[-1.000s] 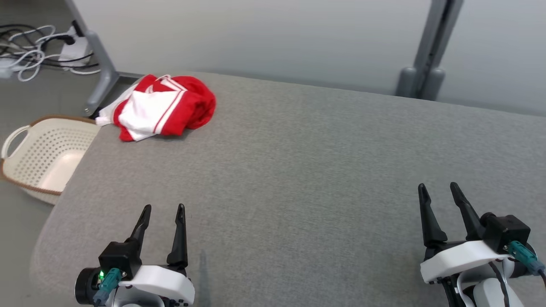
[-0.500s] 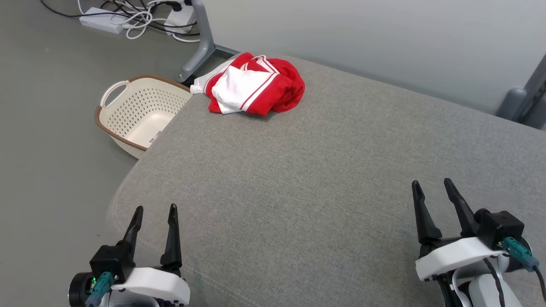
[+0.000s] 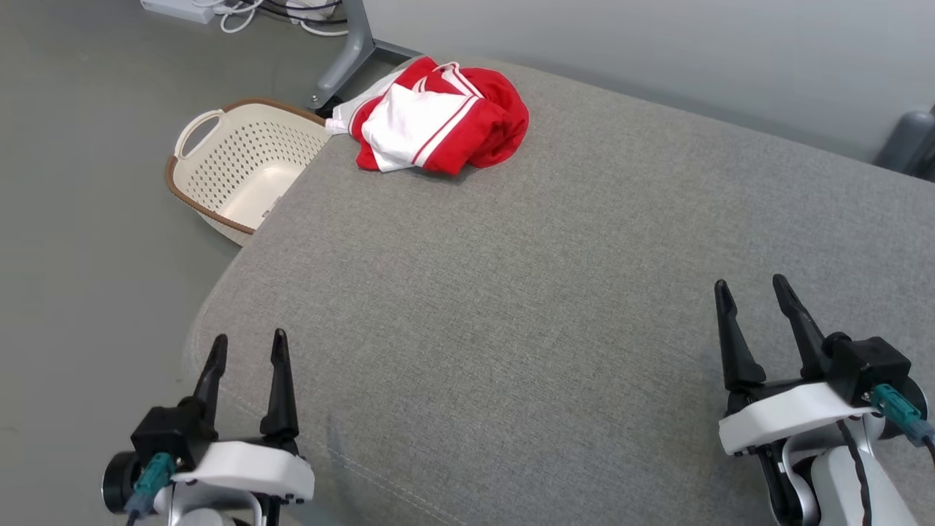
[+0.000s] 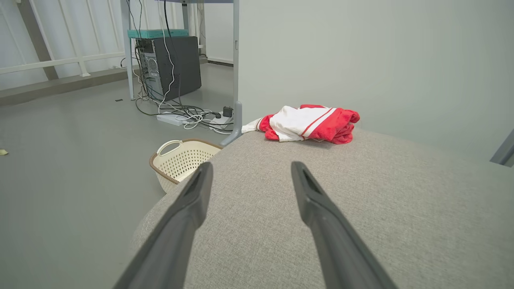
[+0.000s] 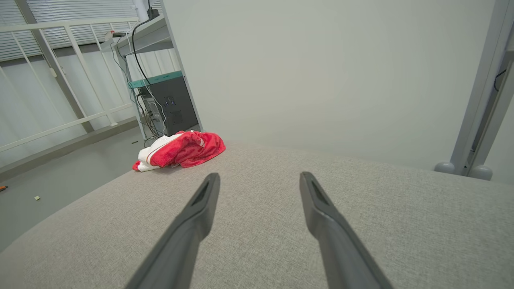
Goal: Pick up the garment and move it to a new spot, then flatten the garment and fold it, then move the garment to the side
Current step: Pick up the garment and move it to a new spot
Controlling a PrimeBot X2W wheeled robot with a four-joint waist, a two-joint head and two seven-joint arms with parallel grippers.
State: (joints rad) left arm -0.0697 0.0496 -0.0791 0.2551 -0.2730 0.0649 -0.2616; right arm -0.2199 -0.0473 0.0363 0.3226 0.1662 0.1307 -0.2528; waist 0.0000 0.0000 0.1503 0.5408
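The view has swung toward the tabletop (image 3: 555, 292) corner beside the basket (image 3: 219, 157), where the bunched red-and-white garment (image 3: 438, 117) lies untouched. Left gripper (image 3: 249, 336) and right gripper (image 3: 750, 281), well short of the basket, stay spread, empty: reaching comes next.

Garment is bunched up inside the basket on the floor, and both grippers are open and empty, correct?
No. The garment lies bunched on the far corner of the grey table, not inside the basket, which stands on the floor beside that corner; the head view shows it. The left gripper and right gripper are open and empty.
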